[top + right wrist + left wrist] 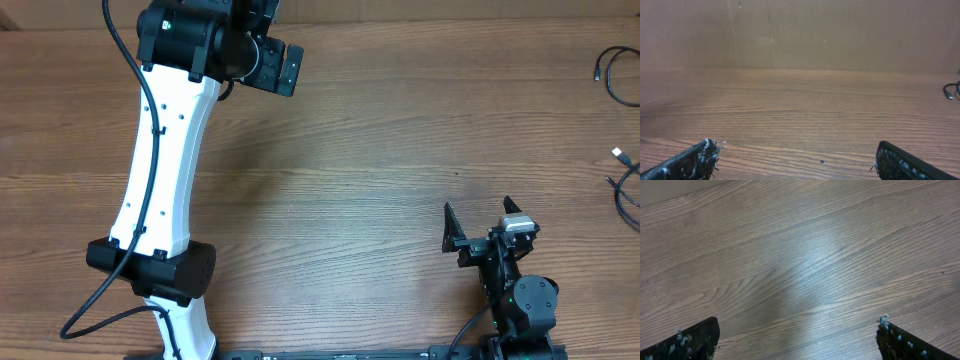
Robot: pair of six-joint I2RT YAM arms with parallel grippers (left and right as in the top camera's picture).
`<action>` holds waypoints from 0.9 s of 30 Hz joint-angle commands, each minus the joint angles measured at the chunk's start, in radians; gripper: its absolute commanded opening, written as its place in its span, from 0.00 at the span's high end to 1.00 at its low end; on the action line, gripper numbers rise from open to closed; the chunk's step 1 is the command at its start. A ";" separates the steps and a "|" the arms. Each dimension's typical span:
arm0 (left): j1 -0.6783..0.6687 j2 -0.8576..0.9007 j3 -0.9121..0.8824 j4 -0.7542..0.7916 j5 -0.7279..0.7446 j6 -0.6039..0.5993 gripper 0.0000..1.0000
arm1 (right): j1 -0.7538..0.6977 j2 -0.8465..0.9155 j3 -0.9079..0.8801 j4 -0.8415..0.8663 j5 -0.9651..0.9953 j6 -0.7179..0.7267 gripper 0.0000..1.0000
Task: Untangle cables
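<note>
At the table's right edge, the cables (622, 75) are being left untouched; both grippers (478, 228) are being held wide apart, empty.

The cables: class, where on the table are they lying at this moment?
In the overhead view the cables lie at the table's far right edge, partly cut off by the frame, beyond and right of the right gripper, untouched.

No text, label, brand, number or sign can be read in any of the three views, neither on the arms nor on the wooden worktop (350, 180).
</note>
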 commanded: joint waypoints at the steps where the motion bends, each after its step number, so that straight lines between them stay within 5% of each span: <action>1: -0.006 0.003 0.008 0.002 -0.002 0.019 0.00 | 0.005 0.005 -0.010 0.003 0.014 0.007 0.00; 18: -0.007 0.003 0.008 -0.037 -0.005 0.016 0.00 | 0.005 0.005 -0.010 0.003 0.014 0.007 0.00; 27: 0.033 -0.062 0.008 0.272 0.219 0.119 0.00 | 0.005 0.005 -0.010 0.003 0.014 0.007 0.00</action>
